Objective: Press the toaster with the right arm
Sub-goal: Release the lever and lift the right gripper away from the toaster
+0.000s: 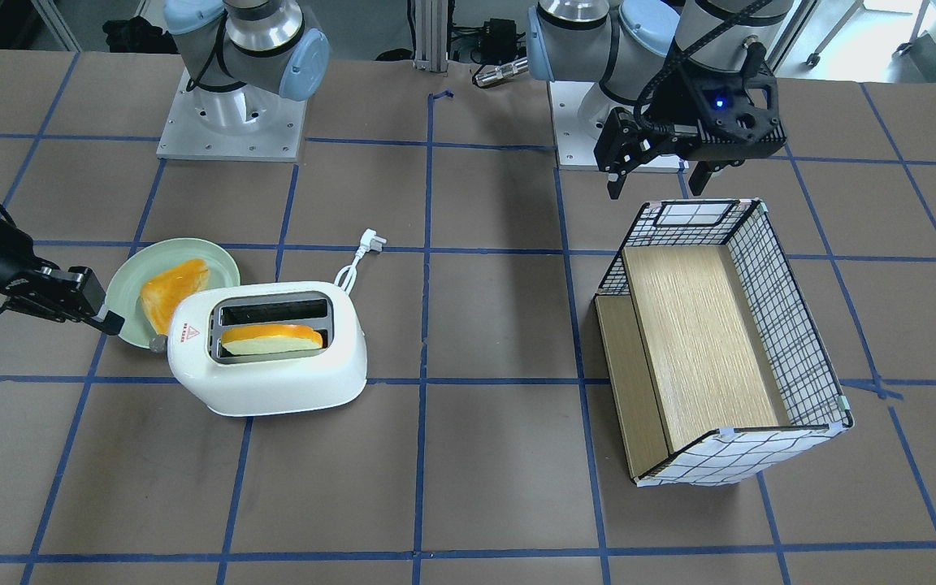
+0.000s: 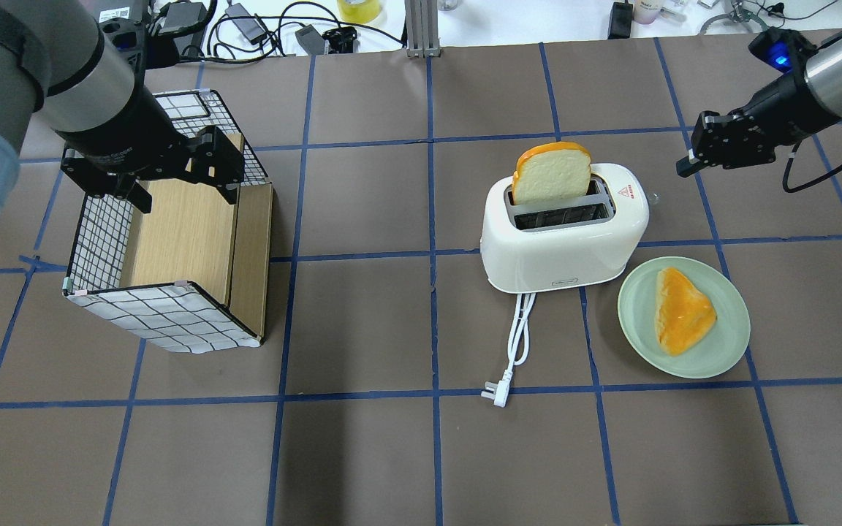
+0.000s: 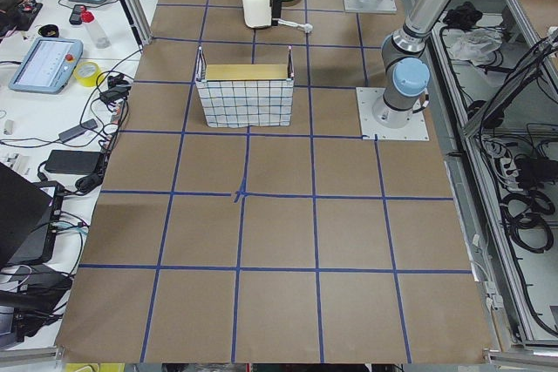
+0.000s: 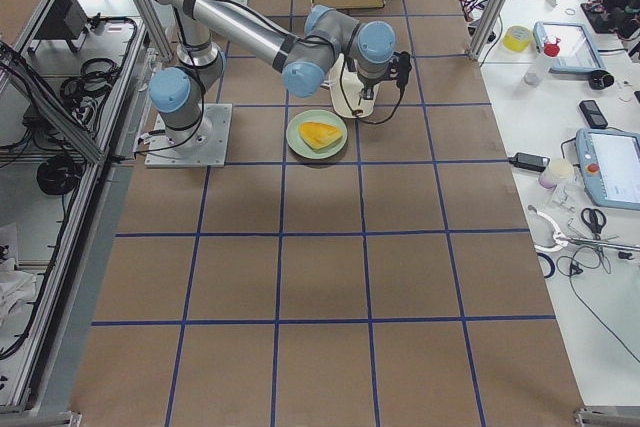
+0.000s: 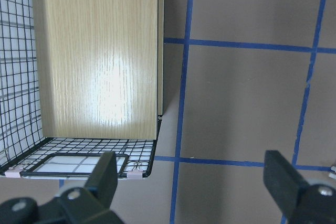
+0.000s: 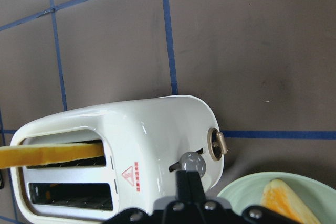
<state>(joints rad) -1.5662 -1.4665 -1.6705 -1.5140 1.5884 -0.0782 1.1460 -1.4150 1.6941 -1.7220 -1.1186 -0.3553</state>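
- Front-facing view: the toaster (image 1: pixel 269 351) stands on the tabletop (image 1: pixel 500 325), left of centre, with a bread slice (image 1: pixel 273 338) in one slot. Its grey lever knob (image 1: pixel 158 344) is at the left end, beside the green plate (image 1: pixel 123 296).
- Same view: the right gripper (image 1: pixel 110 322) hangs just left of that knob without touching it. Its jaws are closed on nothing.
- Same view: the left gripper (image 1: pixel 657 185) hovers over the far end of the wire basket (image 1: pixel 793 325). Its jaws are wide apart and empty.
- Overhead view: the slice stands high out of its slot. I judge the lever is up and the press not yet made.
- Right wrist view: the closed tip lines up just below the knob. A brass dial (image 6: pixel 216 145) sits close beside it.
- Left wrist view: only the basket and bare tabletop show between the spread jaws.
- Side views: too small to add anything.
- Doing it well, my judgement:
  - Closed jaws make one blunt tip.
  - Land it squarely on top of the knob, clear of the dial.
  - Push straight down along the slot until it latches.
  - A slanted push could skid the light toaster or slip off the small knob.
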